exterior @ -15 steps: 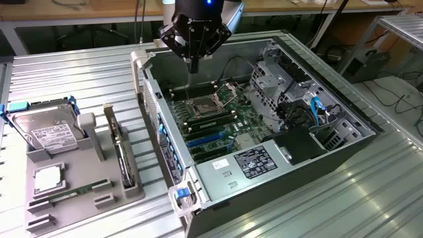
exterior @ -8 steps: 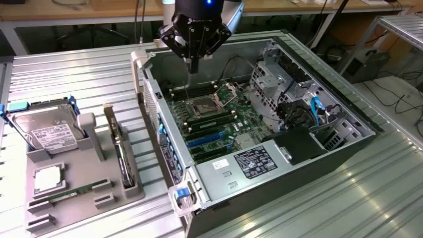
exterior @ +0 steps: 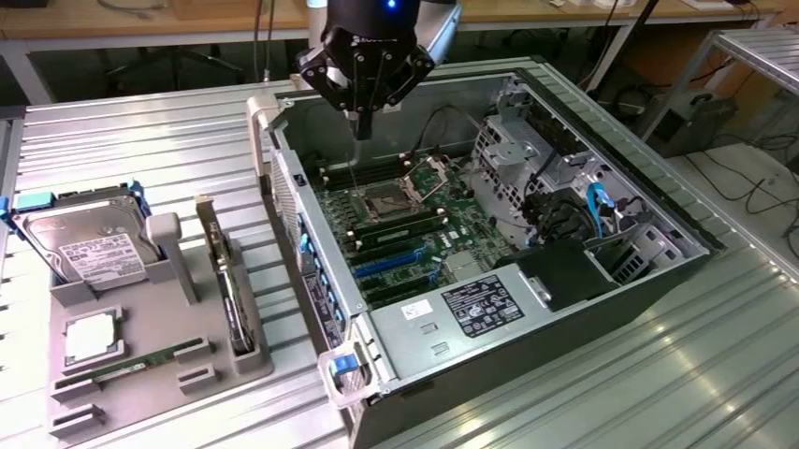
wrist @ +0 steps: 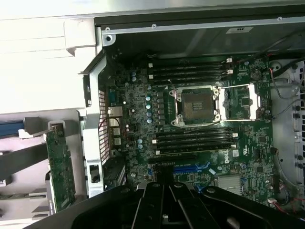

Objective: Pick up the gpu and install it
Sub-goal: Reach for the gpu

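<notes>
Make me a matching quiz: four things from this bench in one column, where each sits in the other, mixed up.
1 gpu
2 hard drive
3 gripper
4 processor socket

A above the open computer case
B on the green board inside the case
C on edge in the grey tray, beside the case
D in the tray, white label showing

Pairs: 1-C, 2-D, 3-A, 4-B

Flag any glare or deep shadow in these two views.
Wrist view: the table beside the computer case is blown out to white, and the claw is a near-black silhouette. Exterior view: bright glare on the table's ribs, deep shadow under the benches behind.
</notes>
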Controlling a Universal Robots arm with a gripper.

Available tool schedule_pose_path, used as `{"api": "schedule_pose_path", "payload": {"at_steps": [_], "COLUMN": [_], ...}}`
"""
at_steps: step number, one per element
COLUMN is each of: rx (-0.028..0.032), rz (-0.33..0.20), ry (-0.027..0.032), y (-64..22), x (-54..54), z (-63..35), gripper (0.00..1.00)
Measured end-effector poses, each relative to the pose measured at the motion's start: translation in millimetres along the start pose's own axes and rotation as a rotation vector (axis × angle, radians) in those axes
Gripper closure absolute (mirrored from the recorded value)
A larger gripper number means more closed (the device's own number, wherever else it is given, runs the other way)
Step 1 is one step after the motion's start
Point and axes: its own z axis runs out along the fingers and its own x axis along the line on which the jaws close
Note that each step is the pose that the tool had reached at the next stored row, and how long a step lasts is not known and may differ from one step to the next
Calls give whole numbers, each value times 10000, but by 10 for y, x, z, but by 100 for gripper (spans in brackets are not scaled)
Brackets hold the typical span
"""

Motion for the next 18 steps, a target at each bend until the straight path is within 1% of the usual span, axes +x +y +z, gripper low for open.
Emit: {"api": "schedule_pose_path", "payload": {"at_steps": [2,10,12,18], "rx": [0,-1,-1,-2], "rz": [-2,0,-1,-1], "ry": [0,-1,-1,-1], "y": [-44,-178,-220,-304], "x": [87,376,483,740], "z": [-4,-16,-21,-31], "gripper": [89,89,89,89]}}
